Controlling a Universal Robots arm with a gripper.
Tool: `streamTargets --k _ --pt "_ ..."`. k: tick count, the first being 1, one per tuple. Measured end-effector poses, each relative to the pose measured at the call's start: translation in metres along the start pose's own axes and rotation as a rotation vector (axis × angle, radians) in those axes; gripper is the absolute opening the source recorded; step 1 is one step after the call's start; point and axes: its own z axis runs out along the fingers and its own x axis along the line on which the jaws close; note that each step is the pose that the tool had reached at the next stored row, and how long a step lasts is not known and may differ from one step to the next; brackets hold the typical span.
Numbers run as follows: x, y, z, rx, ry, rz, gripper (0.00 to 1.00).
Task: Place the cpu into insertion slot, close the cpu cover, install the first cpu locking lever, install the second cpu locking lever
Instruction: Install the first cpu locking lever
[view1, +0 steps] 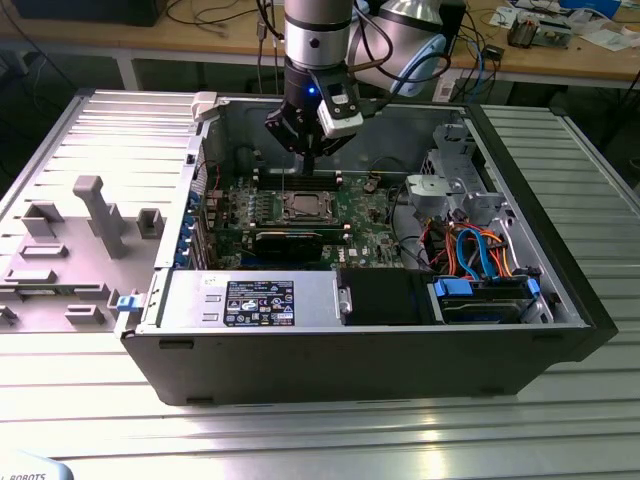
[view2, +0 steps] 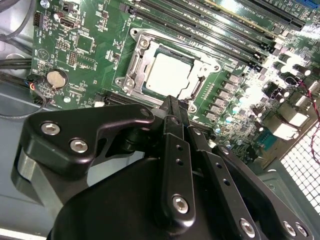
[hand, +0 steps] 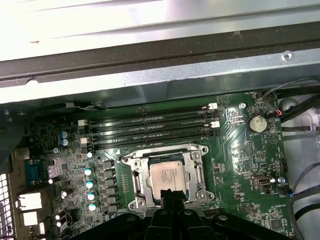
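Note:
The cpu, a dull silver square, lies in the insertion slot on the green board. Around it the cpu cover, a silver frame, lies flat. I cannot make out how the locking levers stand. My gripper hangs just above the socket's far side in the exterior view. In both wrist views its black fingers are pressed together at the tips, shut with nothing between them, close to the socket's edge and not touching the cpu.
A long black expansion card lies just in front of the socket. Black memory slots run behind it. The power supply and a drive cage with blue and orange cables fill the case front. A grey fixture plate sits on the exterior view's left.

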Motion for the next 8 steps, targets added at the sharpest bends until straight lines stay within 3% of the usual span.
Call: streamTargets --k 3,5,8 --pt "0.0 0.0 0.0 0.0001 0.0 -0.002 0.11" --pt "0.0009 -0.0002 0.0 -0.0001 0.0004 -0.028 0.11" --pt "0.0064 -0.0009 0.0 -0.0004 0.0006 -0.043 0.11"
